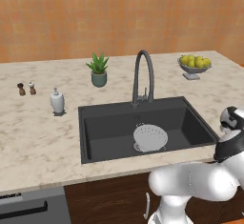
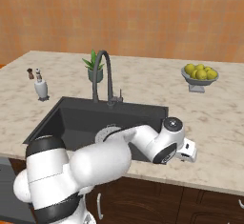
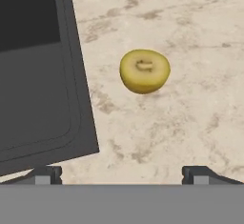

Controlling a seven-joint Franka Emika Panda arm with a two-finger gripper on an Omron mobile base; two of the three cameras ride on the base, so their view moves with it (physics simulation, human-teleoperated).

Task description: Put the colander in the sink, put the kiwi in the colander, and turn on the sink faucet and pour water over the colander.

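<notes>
The kiwi [image 3: 144, 71], a small yellow-green fruit, lies on the beige stone counter just right of the sink's dark rim [image 3: 78, 99]. My gripper [image 3: 123, 174] hovers over it, open, with nothing between its fingertips [image 3: 47, 174]. My hand [image 2: 187, 150] hangs over the counter by the front right corner of the sink [image 2: 71, 118]. The colander [image 1: 150, 137], pale and dotted with holes, sits inside the sink [image 1: 83, 123] near its front. It is partly hidden behind my arm in the right base view [image 2: 107, 133]. The sink faucet [image 1: 143, 75] arches over the basin from the back rim, with no water running.
A grey pedestal bowl of yellow-green fruit [image 1: 194, 66] stands at the back right of the counter. A potted plant [image 1: 98, 70] is behind the sink. A white soap dispenser [image 1: 57, 101] and two small shakers [image 1: 26, 88] stand to the left.
</notes>
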